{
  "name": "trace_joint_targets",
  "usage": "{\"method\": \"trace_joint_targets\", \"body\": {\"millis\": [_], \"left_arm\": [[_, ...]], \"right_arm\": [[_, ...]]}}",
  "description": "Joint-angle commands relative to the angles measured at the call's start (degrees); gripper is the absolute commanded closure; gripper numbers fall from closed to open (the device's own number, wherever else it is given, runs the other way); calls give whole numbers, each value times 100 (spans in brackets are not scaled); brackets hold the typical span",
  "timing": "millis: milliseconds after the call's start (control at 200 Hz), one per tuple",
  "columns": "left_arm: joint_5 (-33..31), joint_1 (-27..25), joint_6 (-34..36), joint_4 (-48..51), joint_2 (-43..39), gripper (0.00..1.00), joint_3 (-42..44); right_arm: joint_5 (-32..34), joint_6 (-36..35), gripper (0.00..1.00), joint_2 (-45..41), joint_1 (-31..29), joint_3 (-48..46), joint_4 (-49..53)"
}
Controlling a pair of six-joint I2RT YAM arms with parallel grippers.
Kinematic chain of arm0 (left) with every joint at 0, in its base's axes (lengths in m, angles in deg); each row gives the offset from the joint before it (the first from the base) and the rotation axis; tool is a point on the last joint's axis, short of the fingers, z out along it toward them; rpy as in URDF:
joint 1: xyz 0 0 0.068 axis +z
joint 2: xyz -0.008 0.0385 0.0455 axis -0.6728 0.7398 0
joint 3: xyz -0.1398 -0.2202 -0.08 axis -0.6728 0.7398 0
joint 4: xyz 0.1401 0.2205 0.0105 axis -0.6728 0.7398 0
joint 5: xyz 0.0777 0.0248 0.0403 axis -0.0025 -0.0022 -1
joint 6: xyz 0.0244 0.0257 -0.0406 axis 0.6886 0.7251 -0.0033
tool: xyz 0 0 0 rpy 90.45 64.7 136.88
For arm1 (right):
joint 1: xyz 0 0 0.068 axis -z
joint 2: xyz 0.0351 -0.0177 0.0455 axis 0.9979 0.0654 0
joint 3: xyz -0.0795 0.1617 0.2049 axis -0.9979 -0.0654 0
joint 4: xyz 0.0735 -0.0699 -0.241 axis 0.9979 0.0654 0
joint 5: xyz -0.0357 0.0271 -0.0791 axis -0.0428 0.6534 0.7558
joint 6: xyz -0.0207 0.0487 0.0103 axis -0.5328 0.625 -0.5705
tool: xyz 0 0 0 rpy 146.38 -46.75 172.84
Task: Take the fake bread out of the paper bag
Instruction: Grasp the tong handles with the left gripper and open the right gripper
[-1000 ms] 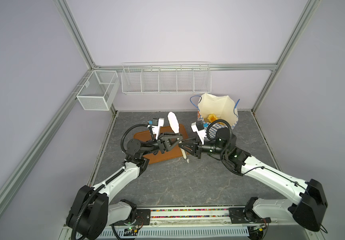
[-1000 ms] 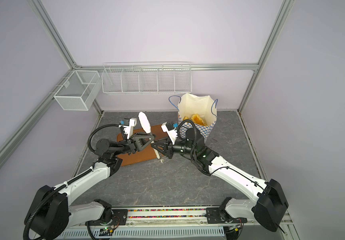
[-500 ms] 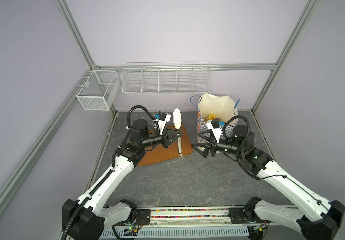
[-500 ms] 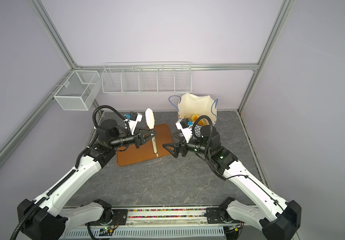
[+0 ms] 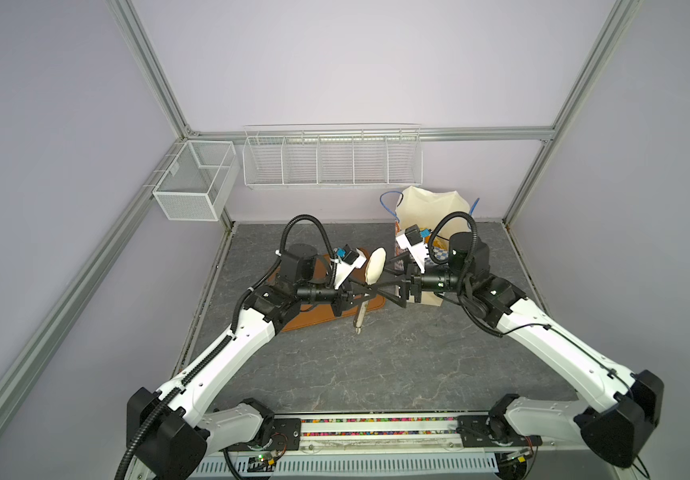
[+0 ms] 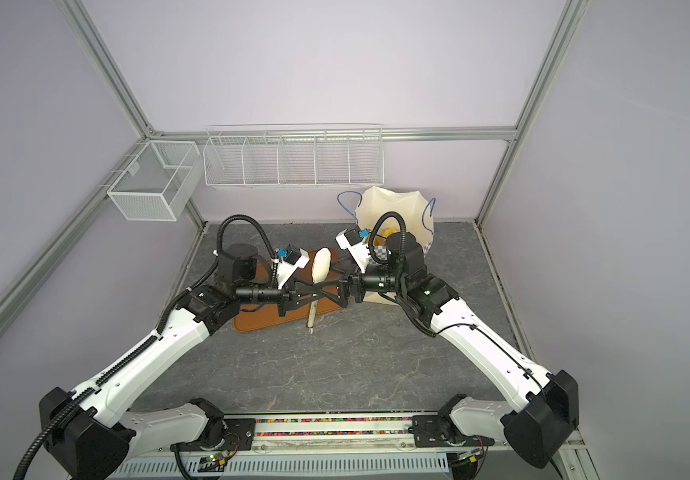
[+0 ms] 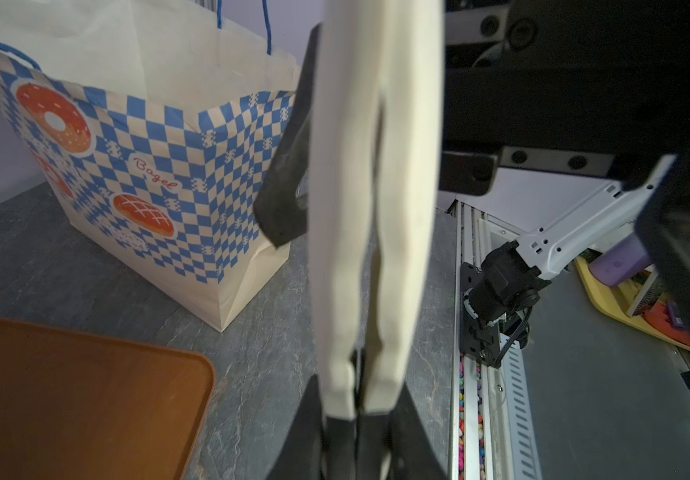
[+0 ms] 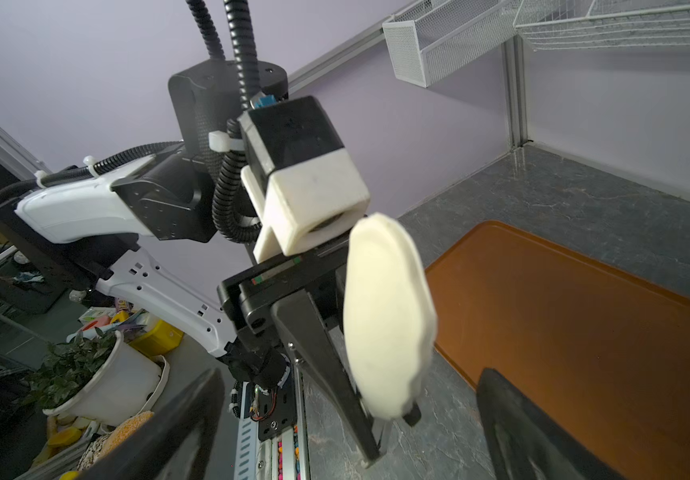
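Status: no bread out yet. The fake bread (image 6: 388, 232) sits inside the paper bag (image 5: 430, 203); only a bit of yellow shows through the open top in both top views. Bag stands upright at the back right of the tabletop (image 5: 376, 365), just beside the brown tray (image 7: 77, 395), which has nothing on it.

Left gripper (image 5: 363, 291): jaws clenched on cream tongs (image 5: 375, 270), gripping partway along with both arms pinched together. Broad head points up, handle end hangs down and out over the tray edge.

Right gripper (image 5: 393, 286): jaws spread wide and holding nothing. They straddle the tongs from the opposite side. In the left wrist view one finger (image 7: 285, 166) sits just beside a tong arm; can't tell if it touches.

Risks as I read them:
- The two grippers are nose to nose. Any sideways move by either one could knock the tongs and twist them in the left grip.
- The grip pinches both arms shut, so the tongs likely can't open on a bun without a regrip.
- The right arm sits between the tongs and the bag mouth. Unless it clears first, a reach in means arm-to-arm contact.
- The bag is tall, light paper. A push on its rim or a snag on the blue cord handles (image 5: 389, 203) could tip it or drag it.
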Motion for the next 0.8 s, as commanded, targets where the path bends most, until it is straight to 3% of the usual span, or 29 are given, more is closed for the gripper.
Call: {"method": "trace_joint_targets", "body": {"millis": [0,85,250,345,400,545,665,795], "left_arm": [[443,-8,-1,-368,-57,100,-65],[491,-8,-184,-611,-13,100,41],[499,-9,-466,-969,-19,99,281],[517,-8,-592,-1019,-11,93,316],[534,1,-731,-1102,-13,86,355],[429,65,-1172,-1629,-119,51,715],[332,161,-1337,-1824,-236,41,1025],[483,268,-1440,-1956,-377,40,1299]], "right_arm": [[-525,203,4,267,-47,37,-432],[-748,396,13,414,-87,43,-798],[-850,400,52,564,-121,28,-933],[-782,368,66,571,-118,-28,-995],[-732,376,70,555,-107,-47,-1080],[-573,472,75,493,-84,-56,-1461],[-566,594,75,522,-41,37,-1682],[-561,572,76,533,-9,102,-1683]]}}
